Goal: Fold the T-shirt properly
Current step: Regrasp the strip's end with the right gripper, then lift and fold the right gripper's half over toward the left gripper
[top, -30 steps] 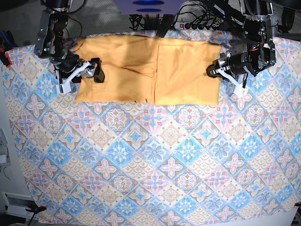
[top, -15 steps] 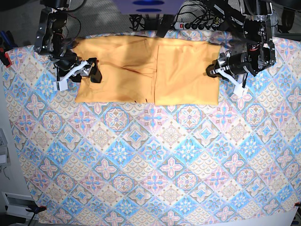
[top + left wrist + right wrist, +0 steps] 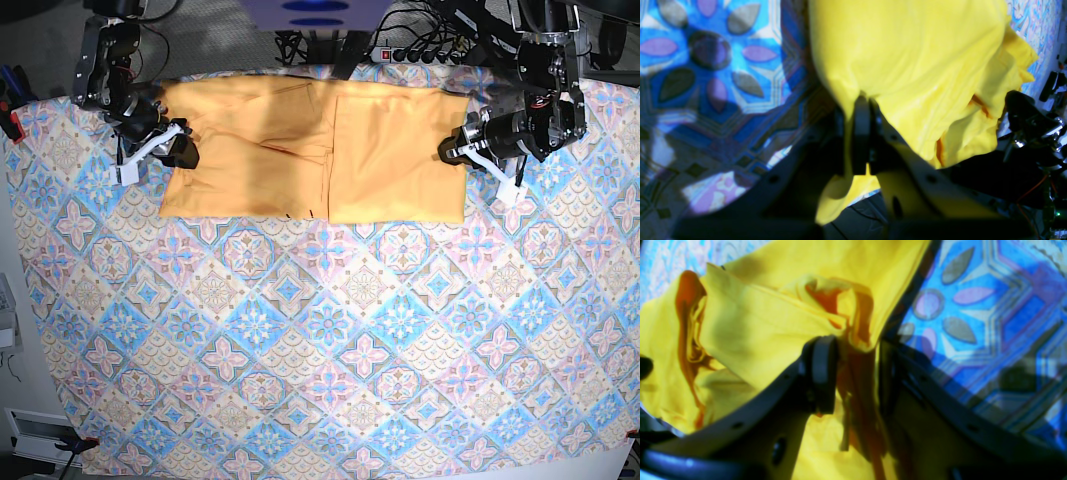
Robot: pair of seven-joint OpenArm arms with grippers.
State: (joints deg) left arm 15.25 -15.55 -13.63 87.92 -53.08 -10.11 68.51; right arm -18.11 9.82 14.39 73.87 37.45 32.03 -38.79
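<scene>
Since half a second earlier, we saw the right end effector shift outward to the T-shirt's edge, while the left end effector stayed put at the opposite edge. On the left wrist view, that end effector was pressed together, pinching a fold of the T-shirt. On the right wrist view, the fingers stood slightly spread with bunched T-shirt fabric between them. We could read no writing or labels anywhere. Beneath lay the patterned cloth covering the counter.
</scene>
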